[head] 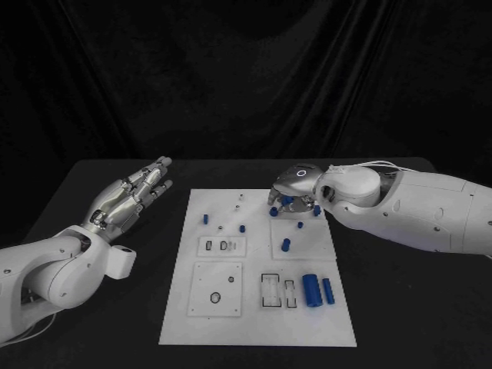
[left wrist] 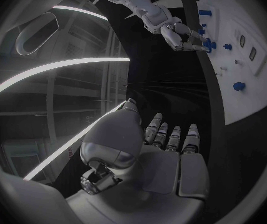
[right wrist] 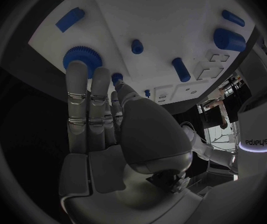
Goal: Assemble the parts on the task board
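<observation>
The white task board (head: 257, 307) lies in the middle of the black table. My right hand (head: 294, 191) hovers over its far right corner, fingers partly curled. In the right wrist view the fingertips (right wrist: 77, 72) reach the rim of a blue gear (right wrist: 81, 57) standing on the board (right wrist: 165, 15); I see no grasp on it. My left hand (head: 135, 196) is raised off the board's left side, fingers straight and apart, holding nothing (left wrist: 152, 149). Two blue cylinders (head: 318, 290) lie at the near right. Small blue pegs (head: 286, 246) stand around the middle.
The board carries several empty slots and recesses, such as a rectangular one (head: 270, 292) and a round one (head: 215, 297). Bare black table (head: 412, 307) runs along both sides of the board. A black curtain hangs behind.
</observation>
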